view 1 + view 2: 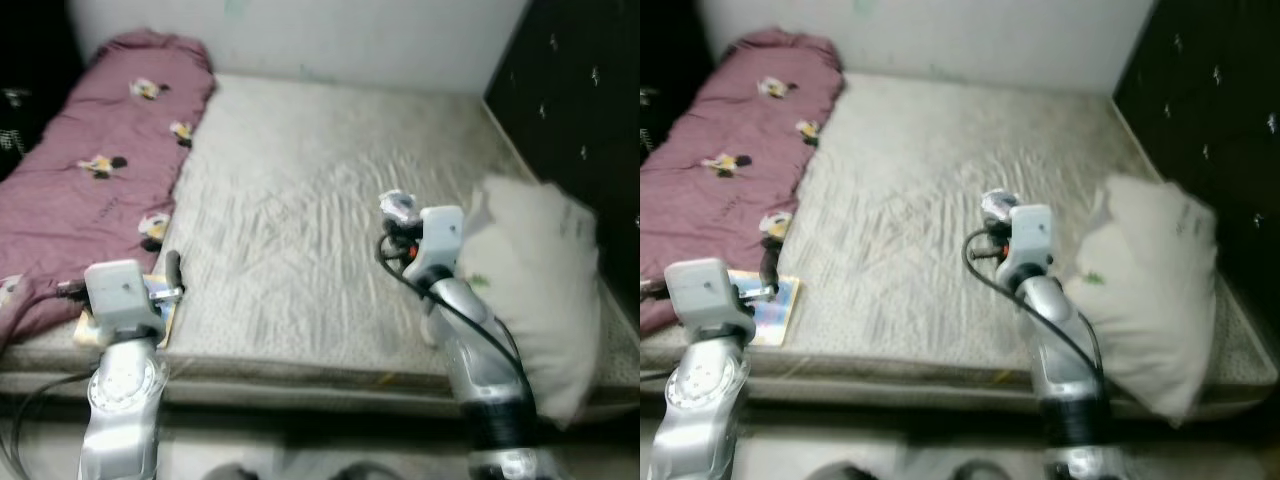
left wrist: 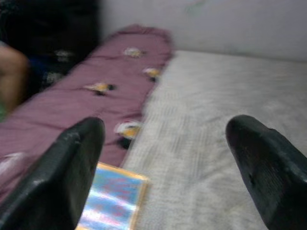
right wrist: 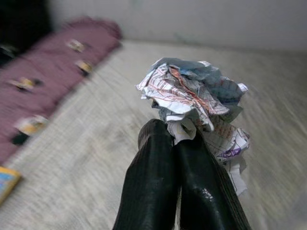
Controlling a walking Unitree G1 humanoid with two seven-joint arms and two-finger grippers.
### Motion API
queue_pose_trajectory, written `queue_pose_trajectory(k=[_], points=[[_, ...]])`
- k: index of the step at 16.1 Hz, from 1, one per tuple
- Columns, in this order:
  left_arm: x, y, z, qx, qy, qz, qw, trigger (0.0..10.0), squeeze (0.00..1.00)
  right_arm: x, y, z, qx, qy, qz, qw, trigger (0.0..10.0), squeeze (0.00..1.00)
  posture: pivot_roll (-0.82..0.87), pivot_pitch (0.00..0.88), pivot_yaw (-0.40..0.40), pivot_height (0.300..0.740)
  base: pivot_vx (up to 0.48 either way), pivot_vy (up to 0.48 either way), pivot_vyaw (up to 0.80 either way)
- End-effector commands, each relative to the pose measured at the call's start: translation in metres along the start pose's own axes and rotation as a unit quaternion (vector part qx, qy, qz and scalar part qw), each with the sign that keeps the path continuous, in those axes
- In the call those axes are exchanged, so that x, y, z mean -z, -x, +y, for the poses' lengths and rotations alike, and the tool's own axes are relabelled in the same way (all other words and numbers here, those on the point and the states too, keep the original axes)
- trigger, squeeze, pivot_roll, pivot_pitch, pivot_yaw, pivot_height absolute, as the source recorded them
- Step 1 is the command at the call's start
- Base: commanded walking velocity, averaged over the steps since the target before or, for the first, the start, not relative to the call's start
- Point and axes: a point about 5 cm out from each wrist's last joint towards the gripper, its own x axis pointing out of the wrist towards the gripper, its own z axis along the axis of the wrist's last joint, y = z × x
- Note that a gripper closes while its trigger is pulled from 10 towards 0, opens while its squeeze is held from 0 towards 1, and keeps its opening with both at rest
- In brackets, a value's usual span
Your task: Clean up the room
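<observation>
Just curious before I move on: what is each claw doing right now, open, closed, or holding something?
Left claw: open, holding nothing, over the bed near the book.
Right claw: shut on a crumpled paper ball, held above the mattress.

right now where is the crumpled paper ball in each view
Left eye view: crumpled printed paper ball mid-right, above the grey mattress.
Right eye view: centre, at the right end effector's tip.
Left wrist view: not in it.
Right wrist view: upper centre, pinched.
Shared landmark: maroon flowered quilt.
</observation>
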Motion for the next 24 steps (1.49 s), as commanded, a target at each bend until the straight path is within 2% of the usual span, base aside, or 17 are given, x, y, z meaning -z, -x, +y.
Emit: queue_pose_trajectory(k=[1, 10, 12, 14, 17, 24], points=[[-0.0023, -0.0014, 0.0051, -0.008, -0.006, -0.004, 1.000, 10.0, 0.00, -0.0064, -0.0035, 0.0022, 0.003, -0.005, -0.012, 1.000, 10.0, 0.00, 0.01, 0.000, -0.049, 0.740, 0.000, 0.424, 0.00], [-0.0024, -0.0025, 0.0037, -0.009, 0.001, -0.004, 1.000, 10.0, 0.00, -0.0043, -0.0040, 0.0019, 0.004, -0.005, -0.006, 1.000, 10.0, 0.00, 0.00, 0.000, -0.054, 0.740, 0.000, 0.475, 0.00], [-0.0054, -0.0018, 0.0022, 0.003, -0.001, -0.015, 1.000, 10.0, 0.00, -0.0035, -0.0046, 0.0025, 0.003, -0.005, -0.003, 1.000, 10.0, 0.00, 0.00, 0.000, -0.054, 0.740, 0.000, 0.000, 0.00], [-0.0072, 0.0008, -0.0025, 0.031, 0.018, -0.021, 0.999, 10.0, 0.00, -0.0031, -0.0047, 0.0028, 0.003, -0.005, -0.003, 1.000, 10.0, 0.00, 0.00, 0.000, -0.054, 0.740, 0.000, 0.000, 0.00], [-0.0075, 0.0017, -0.0029, 0.038, 0.023, -0.023, 0.999, 10.0, 0.00, -0.0033, -0.0042, 0.0024, 0.005, -0.006, -0.004, 1.000, 10.0, 0.00, 0.00, 0.000, -0.052, 0.740, 0.000, 0.000, 0.00], [-0.0088, 0.0027, -0.0044, 0.051, 0.027, -0.028, 0.998, 10.0, 0.00, -0.0036, -0.0054, 0.0029, 0.003, -0.004, -0.005, 1.000, 10.0, 0.00, 0.01, 0.000, -0.056, 0.740, 0.323, 0.000, 0.00]])
